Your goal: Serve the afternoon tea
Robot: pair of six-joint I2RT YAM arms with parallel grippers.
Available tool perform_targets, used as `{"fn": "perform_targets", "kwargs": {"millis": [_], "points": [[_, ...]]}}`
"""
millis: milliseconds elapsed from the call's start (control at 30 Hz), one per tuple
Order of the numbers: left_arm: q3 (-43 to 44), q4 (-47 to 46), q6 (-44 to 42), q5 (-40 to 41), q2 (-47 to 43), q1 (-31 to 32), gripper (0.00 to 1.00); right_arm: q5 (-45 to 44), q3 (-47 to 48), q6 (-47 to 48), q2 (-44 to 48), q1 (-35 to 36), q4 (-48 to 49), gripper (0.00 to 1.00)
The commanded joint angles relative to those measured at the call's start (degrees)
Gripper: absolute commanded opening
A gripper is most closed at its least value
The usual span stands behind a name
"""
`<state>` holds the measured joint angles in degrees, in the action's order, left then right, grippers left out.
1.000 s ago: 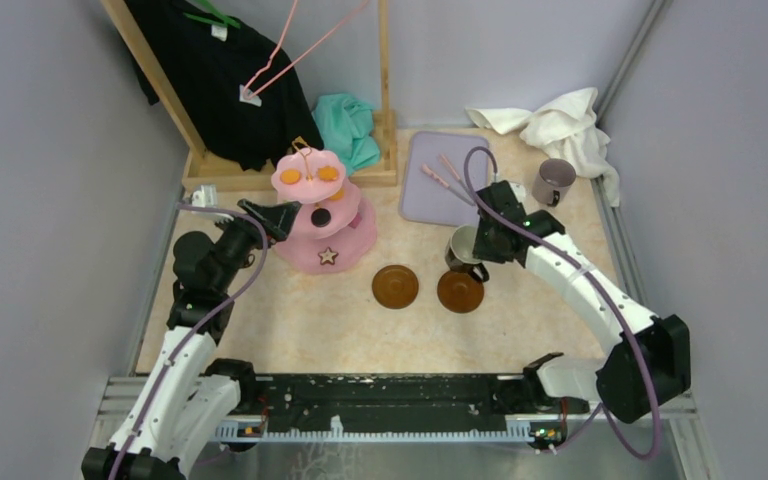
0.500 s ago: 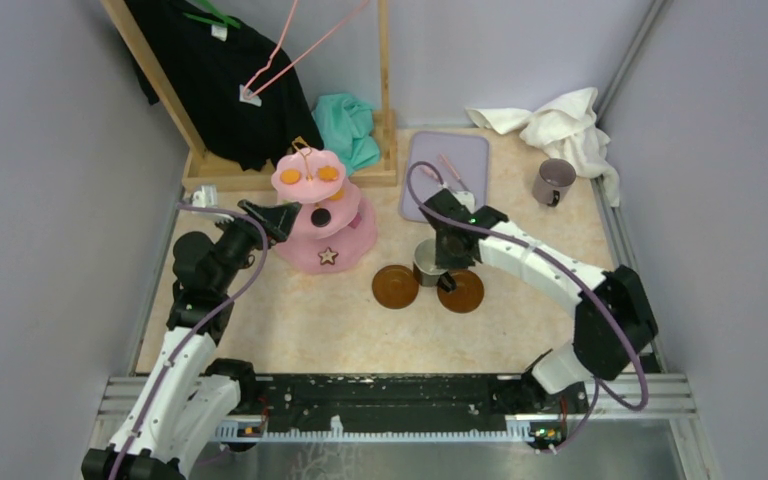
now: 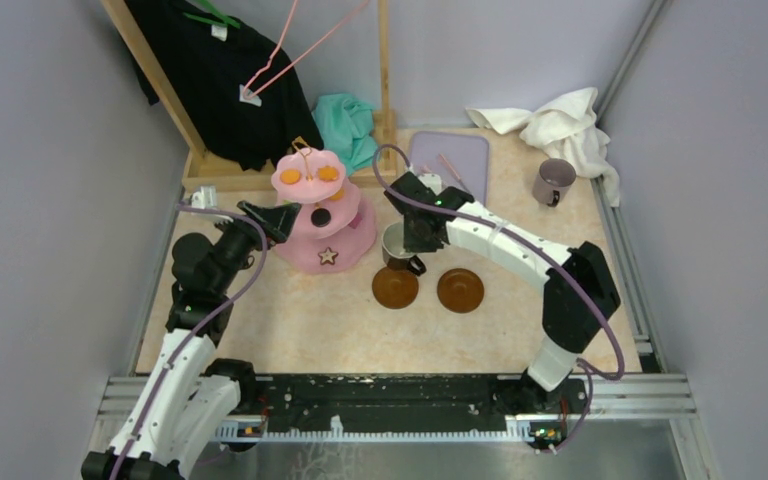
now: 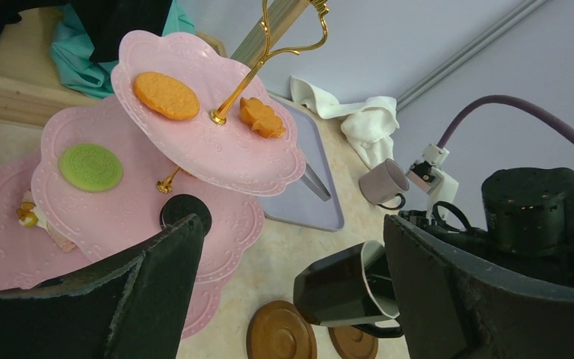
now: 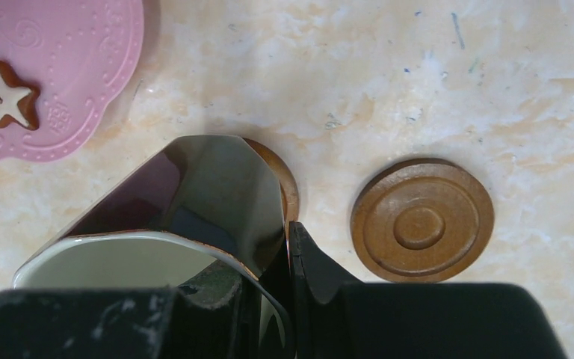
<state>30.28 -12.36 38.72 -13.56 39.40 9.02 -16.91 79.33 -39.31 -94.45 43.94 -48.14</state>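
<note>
My right gripper (image 3: 409,236) is shut on the rim of a dark mug with a cream inside (image 3: 396,246), one finger inside and one outside (image 5: 310,265). It holds the mug tilted over the left brown saucer (image 3: 395,288). The right saucer (image 3: 460,290) lies bare beside it. The pink three-tier stand (image 3: 355,235) holds orange sweets (image 3: 289,176), a green round (image 4: 90,166), a black round (image 3: 320,217) and a brown star (image 3: 328,256). My left gripper (image 3: 278,215) is open and empty beside the stand. A mauve mug (image 3: 554,182) stands at the far right.
A lilac tray (image 3: 460,190) with thin pink tongs (image 3: 453,166) lies behind the saucers. A white cloth (image 3: 560,125) is at the back right and a teal cloth (image 3: 348,125) by the wooden rack (image 3: 388,90) with a black shirt (image 3: 210,70).
My right arm has carried the dark mug leftward, from beside the right saucer to above the left saucer. The left arm has not moved.
</note>
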Motion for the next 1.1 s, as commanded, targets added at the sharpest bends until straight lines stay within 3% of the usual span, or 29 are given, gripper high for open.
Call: {"fn": "perform_targets", "kwargs": {"millis": [0, 1067], "points": [[0.8, 0.1, -1.2, -0.5, -0.9, 0.3, 0.95, -0.9, 5.5, -1.6, -3.1, 2.6, -0.8, 0.0], [0.5, 0.1, -1.3, -0.6, -0.8, 0.4, 0.95, 1.0, 1.8, -3.5, -6.5, 5.6, -0.8, 0.0]]}}
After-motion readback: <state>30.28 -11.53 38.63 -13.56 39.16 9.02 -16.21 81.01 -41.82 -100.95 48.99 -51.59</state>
